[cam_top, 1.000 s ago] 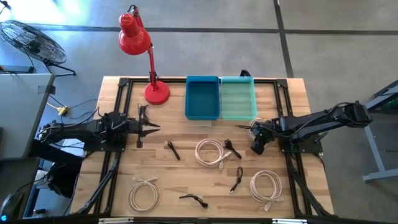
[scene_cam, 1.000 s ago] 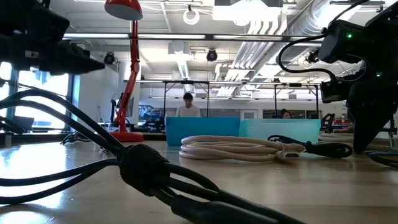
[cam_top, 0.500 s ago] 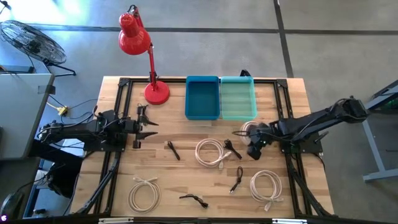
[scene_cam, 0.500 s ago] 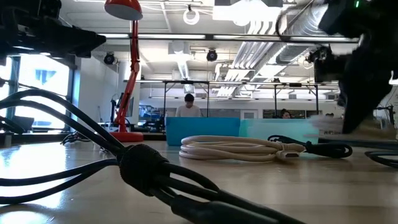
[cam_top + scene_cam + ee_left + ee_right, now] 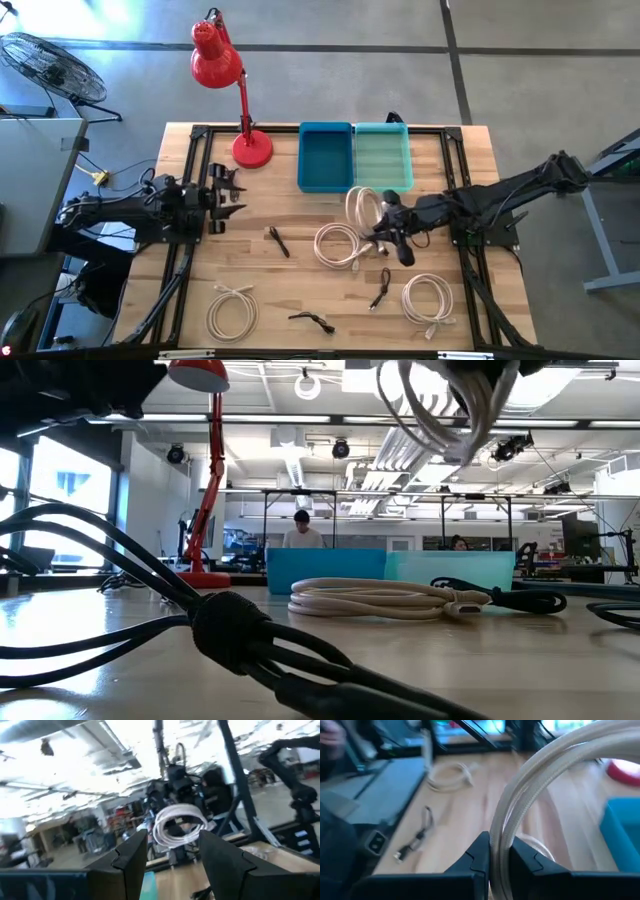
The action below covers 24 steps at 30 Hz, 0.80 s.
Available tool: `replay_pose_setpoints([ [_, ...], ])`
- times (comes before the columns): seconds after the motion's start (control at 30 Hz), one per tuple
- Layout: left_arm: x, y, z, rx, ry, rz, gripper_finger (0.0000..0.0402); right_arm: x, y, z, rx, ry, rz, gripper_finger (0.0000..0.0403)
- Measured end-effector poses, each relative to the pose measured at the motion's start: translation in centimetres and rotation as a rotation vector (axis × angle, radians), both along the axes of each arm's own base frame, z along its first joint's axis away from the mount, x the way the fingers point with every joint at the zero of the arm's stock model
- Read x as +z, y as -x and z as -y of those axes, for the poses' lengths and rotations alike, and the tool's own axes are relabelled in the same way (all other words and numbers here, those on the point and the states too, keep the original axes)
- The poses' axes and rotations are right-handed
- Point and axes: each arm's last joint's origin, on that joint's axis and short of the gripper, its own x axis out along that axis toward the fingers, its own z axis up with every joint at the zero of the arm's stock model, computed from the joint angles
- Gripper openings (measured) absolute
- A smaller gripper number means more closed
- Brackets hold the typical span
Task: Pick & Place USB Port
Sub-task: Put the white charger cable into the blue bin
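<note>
Since a second ago the right arm has swung in from the right edge of the bench (image 5: 300,215) toward the middle, and its right hand (image 5: 385,222) is now clamped on a white cable coil (image 5: 362,207), lifted clear of the wood and hanging just near of the teal bin (image 5: 383,157). The right wrist view shows the fingers pinched on the cord (image 5: 520,815). My read: pick is done, transfer underway, handover to the left hand comes next. Left arm rose; left hand (image 5: 228,193) hovers at the left side with fingers spread and nothing between them. Count, big to small: one red desk lamp (image 5: 225,75) far left; two bins, blue bin (image 5: 325,157) and the teal one side by side at the far edge; four white coils — one held, one mid-bench (image 5: 338,243), one near left (image 5: 232,308), one near right (image 5: 428,300); four short black cables (image 5: 279,241) lying between the coils.
</note>
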Motion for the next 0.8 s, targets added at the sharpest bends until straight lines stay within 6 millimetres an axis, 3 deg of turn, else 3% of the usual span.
replay_pose_setpoints([
  [0.17, 0.0, -1.2, -0.1, 0.027, -0.077, -0.037, 0.0175, 0.1, -1.3, 0.6, 0.12, -0.048, 0.062, 0.0031],
  [0.33, 1.9, -3.3, -0.3, 0.032, -0.167, -0.086, 0.0175, -0.6, -3.0, 1.1, 0.221, -0.095, 0.095, 0.0031],
  [0.53, 4.6, -7.9, -0.5, -0.038, -0.249, -0.175, 0.0175, -0.8, -4.3, 1.5, 0.315, -0.136, 0.158, 0.0031],
  [0.8, 7.0, -14.0, -0.9, -0.127, -0.345, -0.285, 0.0175, -0.4, -4.3, 1.8, 0.389, -0.148, 0.204, 0.0031],
])
